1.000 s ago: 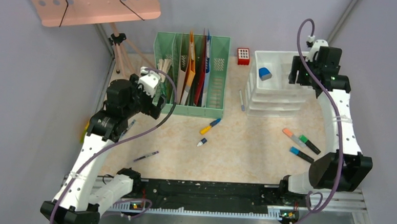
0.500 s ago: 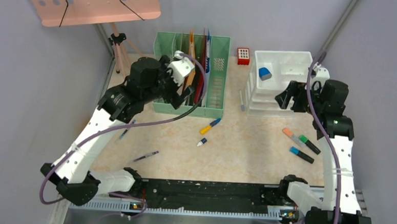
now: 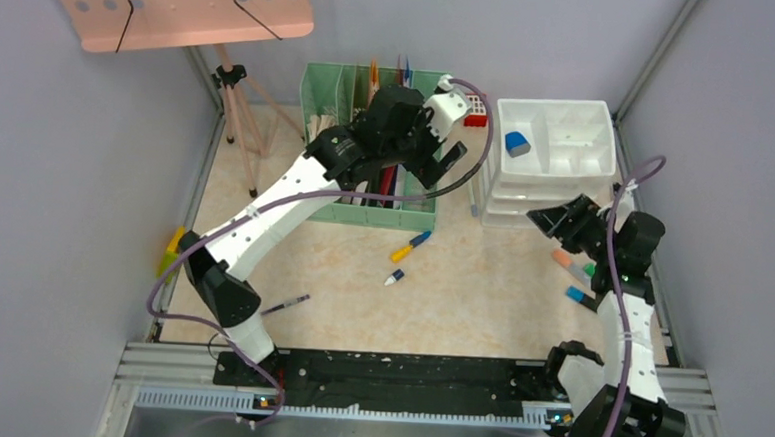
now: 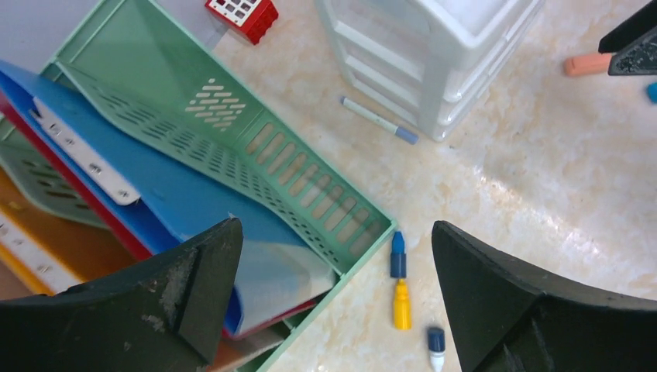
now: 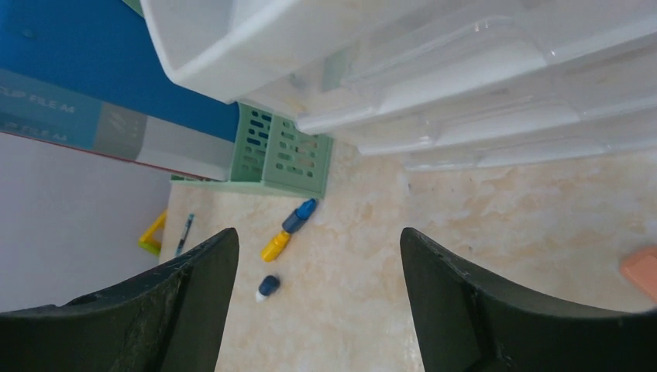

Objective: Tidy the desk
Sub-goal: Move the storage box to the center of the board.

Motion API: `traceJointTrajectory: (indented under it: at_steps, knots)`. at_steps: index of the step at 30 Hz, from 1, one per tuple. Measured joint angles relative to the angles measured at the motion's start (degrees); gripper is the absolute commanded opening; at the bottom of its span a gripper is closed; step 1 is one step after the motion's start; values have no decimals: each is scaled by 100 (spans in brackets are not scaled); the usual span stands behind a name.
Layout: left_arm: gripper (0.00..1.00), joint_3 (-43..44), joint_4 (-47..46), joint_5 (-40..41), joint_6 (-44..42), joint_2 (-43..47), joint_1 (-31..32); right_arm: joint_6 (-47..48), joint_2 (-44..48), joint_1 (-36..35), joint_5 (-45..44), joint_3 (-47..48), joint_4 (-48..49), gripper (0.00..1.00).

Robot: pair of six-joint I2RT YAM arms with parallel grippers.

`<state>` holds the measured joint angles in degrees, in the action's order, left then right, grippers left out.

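Swinging across, the left end effector hangs spread and empty above a yellow-and-blue marker. The right end effector, also spread, has dropped near an orange highlighter. Beneath both, the beige marble-patterned desk stays cluttered, and moving the white drawer unit appears next.

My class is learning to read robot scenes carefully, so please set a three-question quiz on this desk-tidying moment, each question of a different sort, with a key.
1. True or false: the left gripper is shut on the yellow-and-blue marker.
2. What lies in the top tray of the white drawer unit? A) a blue-and-white object B) a stapler C) a pair of scissors
3. Fill in: the ___ arm reaches over the green file organiser.
Key: 1 false, it is open and the marker lies on the desk; 2 A; 3 left.
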<state>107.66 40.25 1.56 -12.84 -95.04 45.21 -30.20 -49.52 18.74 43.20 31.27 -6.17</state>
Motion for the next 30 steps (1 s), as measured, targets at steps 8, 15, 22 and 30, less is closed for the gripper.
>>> traceJointTrajectory:
  at_steps: [8,15,22,30]
  knots:
    - [98,177,-487,-214,468,-509,-4,-1423,-501,81,330,-474,2553,73]
    - [98,341,-916,-214,822,-741,-4,-2129,-1182,103,367,-546,3936,72]
    - [98,474,-1080,-273,1281,-1023,-4,-2369,-1506,103,367,-586,4417,71]
    - [98,466,-1123,-323,1443,-1069,-4,-2505,-1823,105,365,-654,4734,71]
